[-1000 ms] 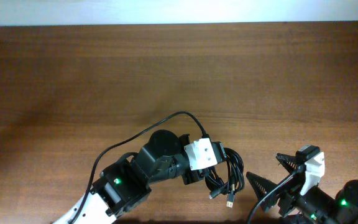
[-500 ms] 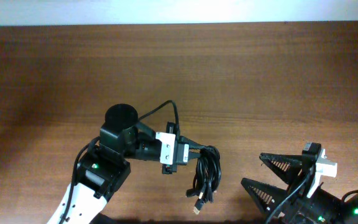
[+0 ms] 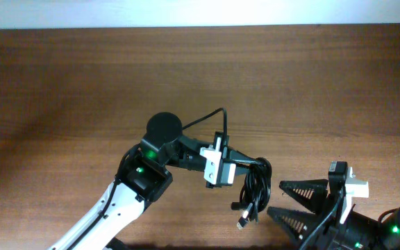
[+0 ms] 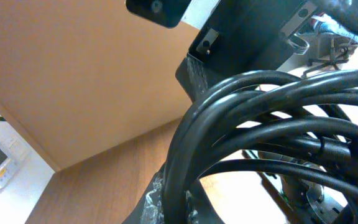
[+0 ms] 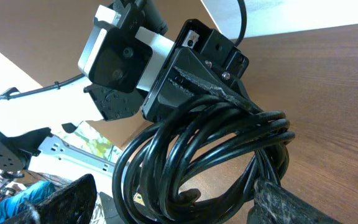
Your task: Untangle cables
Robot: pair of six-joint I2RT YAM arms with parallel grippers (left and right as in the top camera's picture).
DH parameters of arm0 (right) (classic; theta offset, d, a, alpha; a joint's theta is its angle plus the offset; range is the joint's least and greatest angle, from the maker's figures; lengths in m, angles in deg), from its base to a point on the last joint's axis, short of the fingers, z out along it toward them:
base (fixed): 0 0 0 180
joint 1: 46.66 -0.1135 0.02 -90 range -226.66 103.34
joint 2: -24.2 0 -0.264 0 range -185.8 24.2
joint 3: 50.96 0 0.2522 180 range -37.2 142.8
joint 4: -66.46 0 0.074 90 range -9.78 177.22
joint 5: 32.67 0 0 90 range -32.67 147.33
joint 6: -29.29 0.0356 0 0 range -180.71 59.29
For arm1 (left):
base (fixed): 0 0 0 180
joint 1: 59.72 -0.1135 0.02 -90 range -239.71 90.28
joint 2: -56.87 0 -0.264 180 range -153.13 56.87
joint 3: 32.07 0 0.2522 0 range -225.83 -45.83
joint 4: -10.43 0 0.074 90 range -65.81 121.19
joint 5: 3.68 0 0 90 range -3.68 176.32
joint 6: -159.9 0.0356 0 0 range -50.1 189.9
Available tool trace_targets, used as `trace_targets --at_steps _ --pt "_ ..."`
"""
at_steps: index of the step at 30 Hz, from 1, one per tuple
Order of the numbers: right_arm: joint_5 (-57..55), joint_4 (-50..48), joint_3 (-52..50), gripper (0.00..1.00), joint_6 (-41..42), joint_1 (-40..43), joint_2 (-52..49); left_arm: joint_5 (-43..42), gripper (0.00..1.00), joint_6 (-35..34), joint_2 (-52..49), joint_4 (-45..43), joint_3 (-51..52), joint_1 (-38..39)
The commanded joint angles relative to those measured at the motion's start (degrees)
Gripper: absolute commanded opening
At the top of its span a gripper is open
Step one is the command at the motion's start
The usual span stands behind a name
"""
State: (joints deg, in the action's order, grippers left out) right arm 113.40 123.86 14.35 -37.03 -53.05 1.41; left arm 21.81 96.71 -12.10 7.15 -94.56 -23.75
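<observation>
The cables hang as a small coiled black bundle with a silver-tipped plug dangling at the bottom. My left gripper is shut on the top of the coil, holding it above the table. In the left wrist view the cables fill the right half of the frame, and the left gripper pinches several strands. My right gripper stands open just right of the bundle. In the right wrist view the cables hang between the right gripper's two fingers, with the right finger against the loops.
The brown wooden table stretches away behind both arms. A thicker black cord loops over the left arm's wrist. The table's far edge meets a white wall.
The left arm swung the bundle left, then back right, up to the right gripper. The right gripper's fingers have drawn closer together around the coil.
</observation>
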Motion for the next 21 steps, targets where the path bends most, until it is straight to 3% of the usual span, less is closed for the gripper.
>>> trace_targets --at_steps 1,3,5,11,14,18,21 --pt "2.0 -0.1 0.1 0.64 -0.7 -0.3 -0.2 3.9 0.00 -0.2 0.1 -2.6 -1.1 2.0" --pt "2.0 -0.2 0.1 0.64 -0.8 -0.3 -0.2 9.2 0.00 -0.2 0.1 -3.6 -1.1 3.3" --pt "2.0 -0.2 0.1 0.59 -0.8 -0.3 -0.2 9.4 0.00 -0.2 0.1 -5.7 -1.1 4.3" --pt "1.7 -1.4 0.1 0.30 -0.8 -0.3 -0.2 9.3 0.00 -0.2 0.1 -6.5 -1.1 6.4" --pt "0.2 -1.5 0.1 0.27 -0.9 -0.3 -0.2 9.3 0.00 -0.2 0.1 -6.5 -1.1 7.9" --pt "-2.8 -1.0 0.1 0.04 -3.0 -0.3 -0.3 9.3 0.00 -1.7 0.1 -6.5 -1.1 9.0" --pt "-11.8 1.7 0.1 0.04 -5.5 -0.3 -0.3 9.3 0.00 -9.2 0.1 -6.4 -1.1 9.0"
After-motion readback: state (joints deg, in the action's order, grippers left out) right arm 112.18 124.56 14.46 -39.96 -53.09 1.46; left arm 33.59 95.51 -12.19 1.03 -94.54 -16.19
